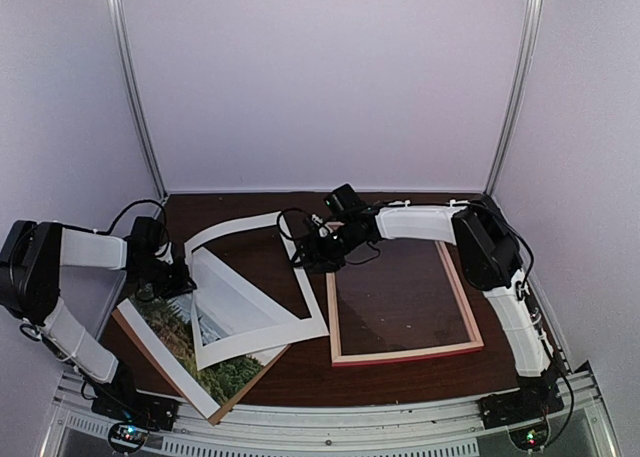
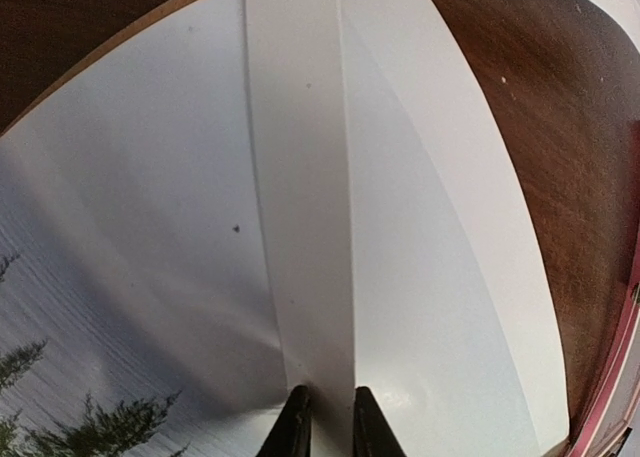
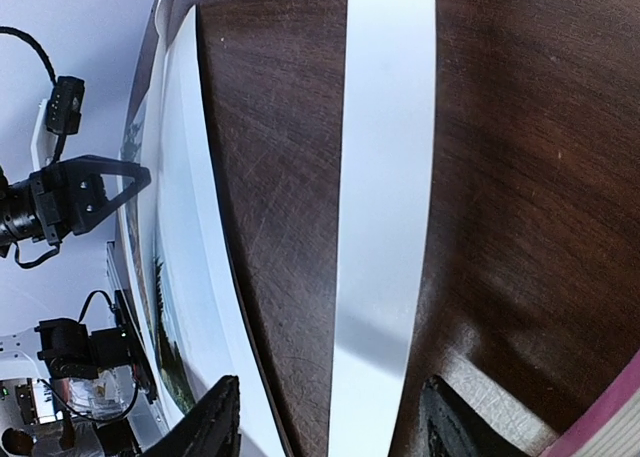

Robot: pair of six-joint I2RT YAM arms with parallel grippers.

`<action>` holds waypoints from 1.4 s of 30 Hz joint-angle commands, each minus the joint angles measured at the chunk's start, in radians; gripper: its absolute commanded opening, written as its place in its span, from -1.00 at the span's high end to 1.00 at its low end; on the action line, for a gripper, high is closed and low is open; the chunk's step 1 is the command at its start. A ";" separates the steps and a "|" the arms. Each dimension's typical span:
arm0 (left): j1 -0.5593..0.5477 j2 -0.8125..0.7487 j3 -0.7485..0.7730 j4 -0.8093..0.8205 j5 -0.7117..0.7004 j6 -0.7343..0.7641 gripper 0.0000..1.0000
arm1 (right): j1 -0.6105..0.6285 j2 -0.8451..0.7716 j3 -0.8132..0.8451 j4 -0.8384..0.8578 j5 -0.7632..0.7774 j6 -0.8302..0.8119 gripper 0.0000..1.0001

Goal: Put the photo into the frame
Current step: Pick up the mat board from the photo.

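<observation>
Top external — photo (image 1: 172, 324) half under mat (image 1: 306, 289)

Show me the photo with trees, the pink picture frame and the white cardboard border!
rectangular tree-and-sky photo (image 1: 225, 372): top view, on its dark green trees.
thin pink-railed rectangular frame (image 1: 410, 354): top view, on its near rail.
white mat border (image 1: 262, 339): top view, on its near strip.
</observation>
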 commanded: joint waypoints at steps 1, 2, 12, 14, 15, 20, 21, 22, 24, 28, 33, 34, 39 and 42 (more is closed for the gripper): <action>-0.011 0.034 -0.021 -0.019 0.022 -0.012 0.71 | -0.006 0.023 0.033 0.032 -0.035 0.015 -0.21; -0.011 0.034 -0.022 -0.019 0.024 -0.012 0.72 | -0.007 0.028 0.030 0.044 -0.047 0.023 -0.21; -0.011 0.032 -0.026 -0.015 0.027 -0.013 0.72 | -0.011 0.030 -0.003 0.134 -0.120 0.070 0.04; -0.011 0.032 -0.027 -0.015 0.027 -0.013 0.71 | -0.013 0.022 -0.020 0.157 -0.129 0.081 0.10; -0.011 0.031 -0.028 -0.015 0.027 -0.012 0.71 | -0.015 0.016 -0.029 0.166 -0.131 0.085 0.14; -0.011 0.028 -0.030 -0.016 0.023 -0.012 0.72 | -0.021 -0.019 -0.057 0.183 -0.134 0.083 0.28; -0.011 0.027 -0.030 -0.017 0.023 -0.011 0.71 | -0.023 -0.023 -0.060 0.184 -0.134 0.083 0.30; -0.010 0.025 -0.031 -0.018 0.021 -0.011 0.71 | -0.024 -0.027 -0.063 0.185 -0.135 0.083 0.33; -0.011 0.022 -0.030 -0.022 0.016 -0.009 0.71 | -0.025 -0.034 -0.069 0.189 -0.135 0.083 0.39; -0.011 0.012 -0.030 -0.032 0.004 -0.005 0.70 | -0.026 -0.042 -0.076 0.199 -0.142 0.093 0.51; -0.011 0.006 -0.030 -0.034 -0.003 -0.002 0.68 | -0.026 -0.048 -0.079 0.219 -0.155 0.106 0.65; -0.012 0.006 -0.030 -0.033 -0.002 -0.002 0.68 | -0.026 -0.052 -0.081 0.217 -0.155 0.105 0.68; -0.011 0.003 -0.026 -0.035 -0.002 -0.003 0.63 | -0.027 -0.070 -0.084 0.208 -0.155 0.097 0.81; -0.011 -0.001 -0.023 -0.037 -0.001 -0.003 0.59 | -0.027 -0.080 -0.086 0.205 -0.155 0.096 0.87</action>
